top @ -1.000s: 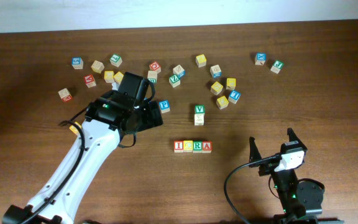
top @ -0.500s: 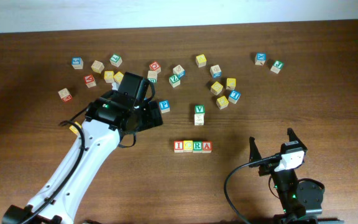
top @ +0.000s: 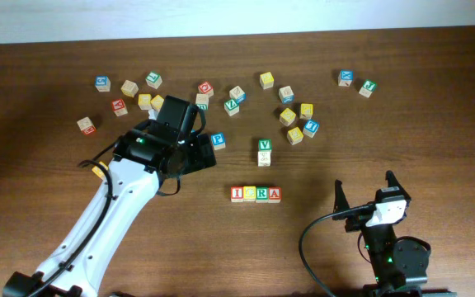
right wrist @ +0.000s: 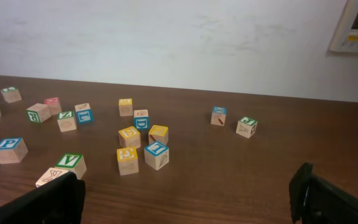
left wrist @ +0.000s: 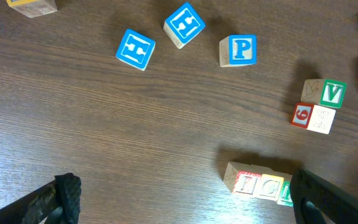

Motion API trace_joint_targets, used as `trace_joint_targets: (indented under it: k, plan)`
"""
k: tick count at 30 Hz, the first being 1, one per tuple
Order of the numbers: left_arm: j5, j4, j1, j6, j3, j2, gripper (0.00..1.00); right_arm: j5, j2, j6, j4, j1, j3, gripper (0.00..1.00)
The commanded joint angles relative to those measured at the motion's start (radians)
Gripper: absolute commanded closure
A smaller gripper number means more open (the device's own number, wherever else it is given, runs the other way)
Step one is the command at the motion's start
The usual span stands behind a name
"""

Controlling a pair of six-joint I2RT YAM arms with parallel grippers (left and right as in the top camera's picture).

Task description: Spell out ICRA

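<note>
Four wooden cubes stand touching in a row in the middle of the table: red I (top: 237, 194), yellow C (top: 250, 194), green R (top: 262, 195), red A (top: 275, 195). In the left wrist view the I (left wrist: 248, 183) and C (left wrist: 271, 186) show at the bottom right; R is partly and A wholly hidden behind a finger. My left gripper (top: 190, 150) is open and empty, up and left of the row; its fingertips (left wrist: 182, 199) frame bare wood. My right gripper (top: 363, 188) is open and empty, to the right of the row and nearer the front edge; its fingertips (right wrist: 188, 199) frame bare wood too.
A green V cube (top: 264, 146) stands against another cube just behind the row. A blue P cube (top: 218, 140) lies by the left gripper. Several loose cubes are scattered along the back, with two at the far right (top: 356, 82). A white wall (right wrist: 166, 37) rises behind the table.
The right gripper has shifted very slightly to the right. The left arm and the cubes have not moved.
</note>
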Motion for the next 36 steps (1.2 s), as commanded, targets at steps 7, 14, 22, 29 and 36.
trace_joint_targets:
  k: [7,14,22,29,36]
  plan:
    - [-0.014,0.001,0.005,0.008,0.009,-0.014,0.01,0.02,-0.009,0.027,-0.008,0.006,-0.007,0.02]
    - [-0.014,0.001,0.005,0.008,0.009,-0.014,0.01,0.02,-0.009,0.026,-0.008,0.006,-0.007,0.02]
    - [-0.014,0.001,0.005,0.008,0.009,-0.014,0.01,0.019,-0.008,0.026,-0.003,0.002,-0.007,0.02]
    - [-0.014,0.001,0.005,0.008,0.009,-0.014,0.01,0.019,-0.008,0.027,-0.003,0.002,-0.007,0.02]
    - [-0.015,-0.002,0.005,0.008,0.009,-0.014,0.01,0.019,-0.008,0.027,-0.003,0.002,-0.007,0.02]
